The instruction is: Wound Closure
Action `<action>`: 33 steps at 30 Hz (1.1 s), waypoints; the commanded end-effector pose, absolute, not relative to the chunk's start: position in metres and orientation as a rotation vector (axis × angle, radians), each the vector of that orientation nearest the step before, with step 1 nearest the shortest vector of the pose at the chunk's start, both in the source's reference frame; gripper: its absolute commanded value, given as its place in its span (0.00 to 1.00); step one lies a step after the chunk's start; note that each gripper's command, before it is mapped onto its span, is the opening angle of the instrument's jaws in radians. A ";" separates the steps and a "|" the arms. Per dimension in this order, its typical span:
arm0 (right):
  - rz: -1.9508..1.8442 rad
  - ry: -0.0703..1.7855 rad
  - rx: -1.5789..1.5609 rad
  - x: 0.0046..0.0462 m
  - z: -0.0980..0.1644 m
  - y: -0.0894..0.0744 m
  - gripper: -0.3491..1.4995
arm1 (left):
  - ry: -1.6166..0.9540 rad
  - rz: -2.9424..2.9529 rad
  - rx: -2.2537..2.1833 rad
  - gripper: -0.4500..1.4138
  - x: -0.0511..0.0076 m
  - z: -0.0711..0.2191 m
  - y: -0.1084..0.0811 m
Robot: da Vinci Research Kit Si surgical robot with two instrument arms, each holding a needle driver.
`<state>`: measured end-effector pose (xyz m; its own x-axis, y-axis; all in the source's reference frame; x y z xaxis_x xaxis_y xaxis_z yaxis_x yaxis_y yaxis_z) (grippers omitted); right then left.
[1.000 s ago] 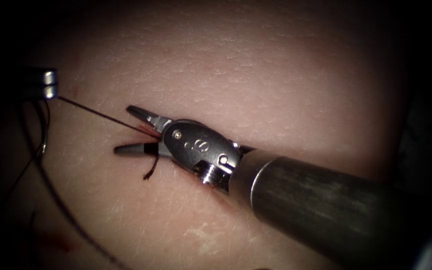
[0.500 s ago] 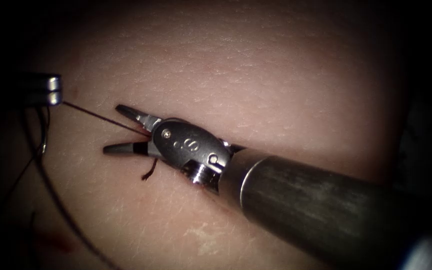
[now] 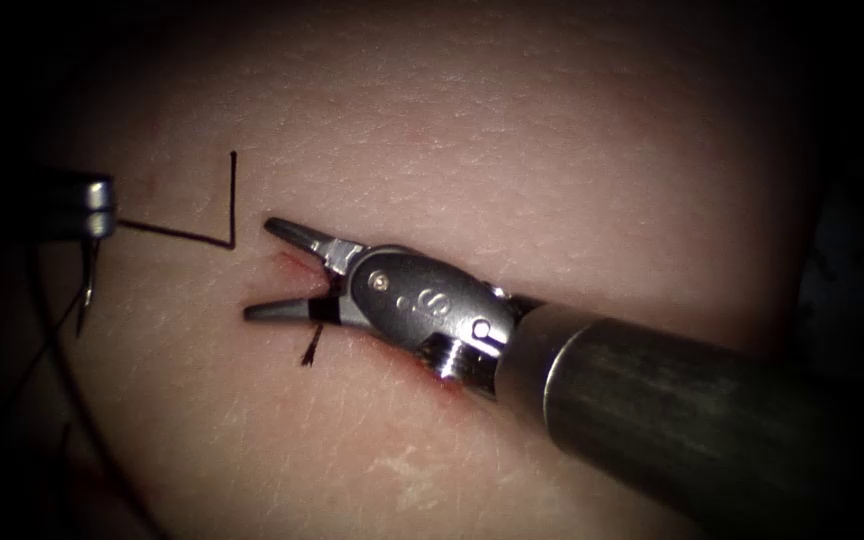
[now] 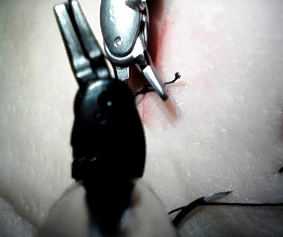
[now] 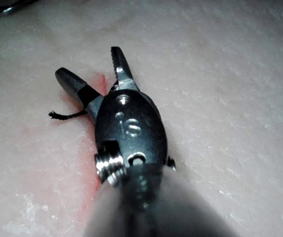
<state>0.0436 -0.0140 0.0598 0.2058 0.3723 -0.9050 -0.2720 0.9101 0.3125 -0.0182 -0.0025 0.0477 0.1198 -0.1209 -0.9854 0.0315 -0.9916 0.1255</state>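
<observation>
I count two tools, one needle and three pieces of thread. My right tool (image 3: 282, 270) comes in from four o'clock in the endoscope view, jaws spread wide over the cut (image 3: 297, 265) and gripping nothing; one short cut end (image 3: 309, 349) pokes out of the tissue (image 3: 512, 150) just under its lower jaw, and the right wrist view shows the same frayed stub (image 5: 64, 115) beside the dark jaw. My left tool (image 3: 92, 208) sits at nine o'clock at the dark edge, jaws closed on the held thread (image 3: 167, 232), which runs toward three o'clock, then kinks sharply up to a free end at twelve o'clock of the bend, left of the cut. The needle (image 3: 85, 290) hangs just below the left tool, point down, outside the tissue, in neither tool; its long thread (image 3: 52, 345) trails off toward seven o'clock into shadow. A little red fluid (image 3: 442, 385) rims the cut beneath the right tool's wrist. The tissue is bare and open from twelve through three o'clock; the nine o'clock edge is crowded.
</observation>
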 end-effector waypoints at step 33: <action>0.460 1.151 -0.135 0.0153 0.051 -0.002 0.90 | -0.404 -2.260 1.669 0.73 -0.0517 0.067 -0.005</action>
